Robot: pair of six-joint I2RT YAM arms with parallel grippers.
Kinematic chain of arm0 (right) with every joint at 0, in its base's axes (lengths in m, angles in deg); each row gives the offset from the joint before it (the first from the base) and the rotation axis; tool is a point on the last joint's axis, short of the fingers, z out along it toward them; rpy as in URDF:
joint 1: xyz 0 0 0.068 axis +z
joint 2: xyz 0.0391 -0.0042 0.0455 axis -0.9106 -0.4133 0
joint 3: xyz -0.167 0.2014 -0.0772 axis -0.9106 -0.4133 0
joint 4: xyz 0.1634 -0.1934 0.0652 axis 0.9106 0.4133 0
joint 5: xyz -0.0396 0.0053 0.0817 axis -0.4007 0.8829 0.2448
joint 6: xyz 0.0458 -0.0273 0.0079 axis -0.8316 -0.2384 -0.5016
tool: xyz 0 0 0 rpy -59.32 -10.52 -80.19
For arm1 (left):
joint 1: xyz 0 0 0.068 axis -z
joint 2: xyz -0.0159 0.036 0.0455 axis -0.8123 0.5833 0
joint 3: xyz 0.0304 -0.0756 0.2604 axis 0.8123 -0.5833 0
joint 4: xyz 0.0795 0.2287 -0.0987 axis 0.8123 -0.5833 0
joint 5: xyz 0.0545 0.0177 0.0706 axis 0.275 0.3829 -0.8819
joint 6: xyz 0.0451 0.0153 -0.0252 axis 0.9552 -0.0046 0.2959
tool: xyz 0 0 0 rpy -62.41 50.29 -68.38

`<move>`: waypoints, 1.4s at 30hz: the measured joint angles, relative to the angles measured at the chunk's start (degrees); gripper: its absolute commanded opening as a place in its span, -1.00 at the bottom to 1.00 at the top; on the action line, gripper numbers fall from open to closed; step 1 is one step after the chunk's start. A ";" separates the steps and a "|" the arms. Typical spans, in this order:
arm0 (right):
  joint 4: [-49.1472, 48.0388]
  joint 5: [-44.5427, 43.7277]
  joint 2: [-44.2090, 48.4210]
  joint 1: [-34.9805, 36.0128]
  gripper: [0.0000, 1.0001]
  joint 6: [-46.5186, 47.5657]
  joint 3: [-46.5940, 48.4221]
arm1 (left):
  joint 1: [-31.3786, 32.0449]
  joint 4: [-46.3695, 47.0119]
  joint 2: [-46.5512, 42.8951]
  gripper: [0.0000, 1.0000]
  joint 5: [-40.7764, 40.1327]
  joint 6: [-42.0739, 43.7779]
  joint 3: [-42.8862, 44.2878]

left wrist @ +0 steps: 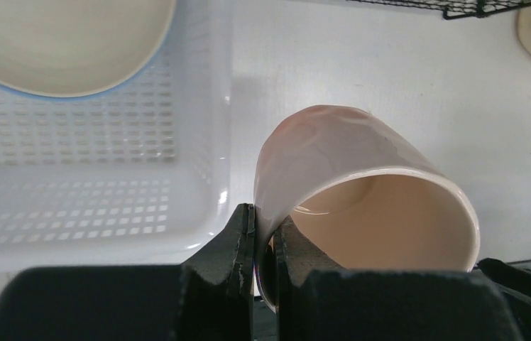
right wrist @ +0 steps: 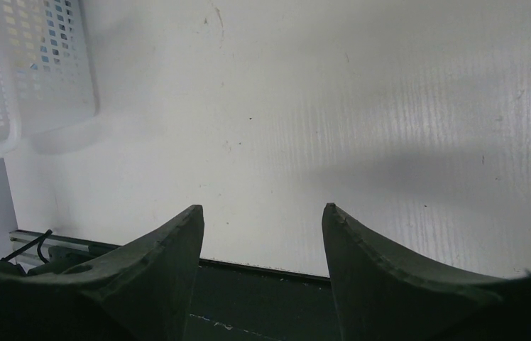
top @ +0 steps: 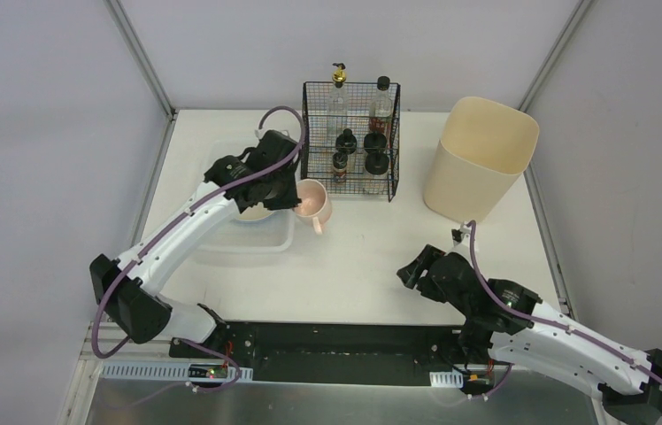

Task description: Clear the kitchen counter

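Observation:
A pale pink mug (top: 314, 204) (left wrist: 362, 192) lies tilted on its side just right of the translucent white tray (top: 261, 241) (left wrist: 71, 163), above the white kitchen counter (top: 363, 266) (left wrist: 390, 64). My left gripper (top: 285, 197) (left wrist: 266, 231) is shut on the mug's rim, one finger inside and one outside. A cream bowl (left wrist: 57, 42) sits in the tray, mostly hidden under the left arm in the top view. My right gripper (top: 411, 266) (right wrist: 263, 209) hangs open over bare counter (right wrist: 362, 106) near the front edge, with nothing between its fingers.
A black wire rack (top: 350, 142) with several bottles stands at the back centre. A tall cream bin (top: 480, 158) stands at the back right. The tray's corner (right wrist: 28, 64) shows at the left of the right wrist view. A black strip (top: 336, 341) runs along the front edge.

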 measured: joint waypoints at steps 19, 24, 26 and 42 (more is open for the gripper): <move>0.48 0.61 2.10 0.00 0.29 -1.20 -1.31 | -19.93 -5.90 -8.26 -1.00 -4.59 4.57 -9.57; 0.48 0.68 2.34 0.00 0.29 -1.73 -1.51 | -24.48 -5.68 -8.41 -1.00 -4.28 4.22 -13.40; 0.50 0.70 2.43 0.00 0.29 -1.95 -1.55 | -26.05 -5.51 -8.59 -1.00 -4.31 3.67 -15.13; 0.68 1.07 4.17 0.00 0.29 -2.69 -3.45 | -29.05 -4.46 -8.96 -1.00 -5.44 -7.67 -21.79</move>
